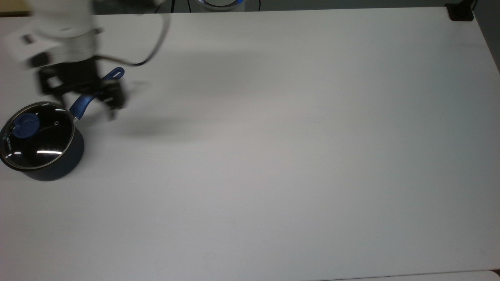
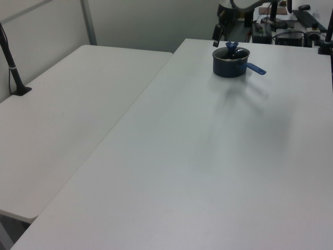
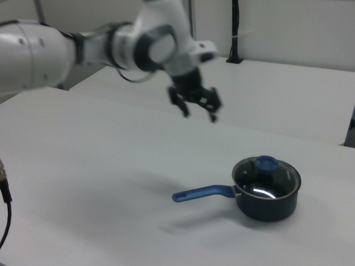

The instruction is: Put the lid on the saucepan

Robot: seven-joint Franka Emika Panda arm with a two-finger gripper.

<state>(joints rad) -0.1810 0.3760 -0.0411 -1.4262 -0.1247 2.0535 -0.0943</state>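
The dark navy saucepan stands near the top view's left edge, its long blue handle pointing up and to the right. The glass lid with its blue knob lies flat on the saucepan's rim. My gripper hovers blurred above the handle, open and holding nothing, clear of the lid. In the right view the gripper hangs open well above the table, up and to the left of the covered saucepan and its lid. The left view shows the saucepan at the far end of the table.
A black clamp sits at the table's far right corner in the top view. A second white table adjoins on the left view's left, with a black post on it. A dark cable trails from the arm.
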